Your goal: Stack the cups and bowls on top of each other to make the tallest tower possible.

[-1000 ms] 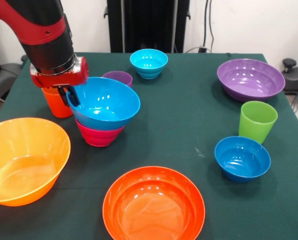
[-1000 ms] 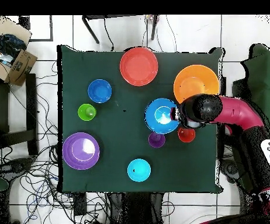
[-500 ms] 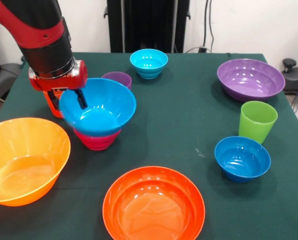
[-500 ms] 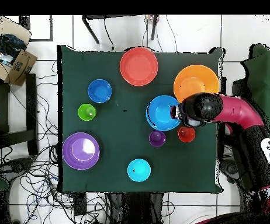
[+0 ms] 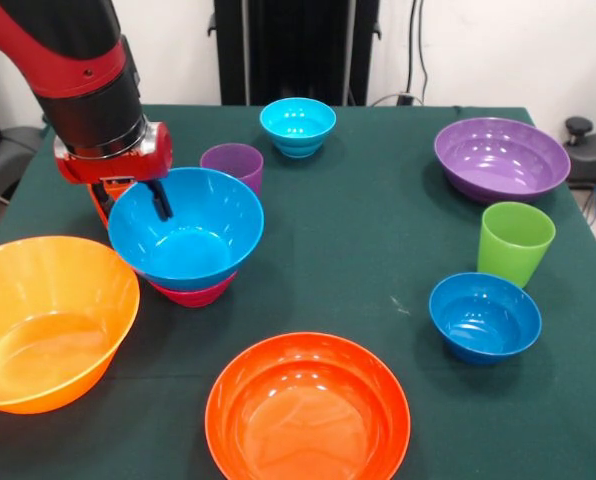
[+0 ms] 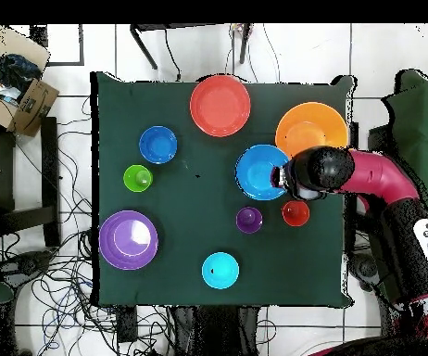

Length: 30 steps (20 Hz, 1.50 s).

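Note:
My gripper (image 5: 158, 200) is open at the left rim of the sky-blue bowl (image 5: 183, 235), which rests on the magenta bowl (image 5: 193, 292), whose lower edge alone shows. The yellow-orange bowl (image 5: 48, 320) stands close to its left. The orange cup (image 5: 97, 207) is mostly hidden behind the gripper; the purple cup (image 5: 232, 165) stands just behind the blue bowl. The lime green cup (image 5: 515, 243) stands at the right. In the overhead view the blue bowl (image 6: 259, 172) lies beside the yellow-orange bowl (image 6: 310, 130), with the arm's wrist (image 6: 315, 172) over its rim.
The orange-red bowl (image 5: 308, 410) is at the near edge. The dark blue bowl (image 5: 484, 316) and purple bowl (image 5: 500, 158) are at the right, the cyan bowl (image 5: 297, 126) at the back. Cardboard boxes (image 6: 32, 102) and cables lie on the floor beside the table.
The gripper has opened, and the sky-blue bowl has shifted to the left, towards the yellow-orange bowl. The purple cup now shows more fully behind it.

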Tool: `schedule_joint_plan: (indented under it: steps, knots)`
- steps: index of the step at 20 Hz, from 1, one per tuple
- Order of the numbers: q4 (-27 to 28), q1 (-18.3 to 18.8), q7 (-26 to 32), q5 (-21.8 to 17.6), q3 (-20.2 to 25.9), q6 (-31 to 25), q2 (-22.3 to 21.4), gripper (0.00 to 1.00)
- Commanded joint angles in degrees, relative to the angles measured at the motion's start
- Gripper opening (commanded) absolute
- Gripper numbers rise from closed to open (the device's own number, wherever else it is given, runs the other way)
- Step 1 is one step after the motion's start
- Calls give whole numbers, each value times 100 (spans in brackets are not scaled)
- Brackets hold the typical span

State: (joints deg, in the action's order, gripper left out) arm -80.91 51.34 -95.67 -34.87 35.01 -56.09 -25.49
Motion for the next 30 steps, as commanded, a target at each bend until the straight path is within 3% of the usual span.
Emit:
schedule_joint_plan:
  steps: [1, 11, 19, 30]
  knots:
    - [308, -174, 1234, -40, 220, -231, 40, 100]
    - [586, -290, 1250, 152, 282, -608, -58, 100]
    - [896, -540, 1302, 166, 125, -1533, -331, 100]
    - [1061, -638, 1262, 459, 271, -2046, -343, 100]
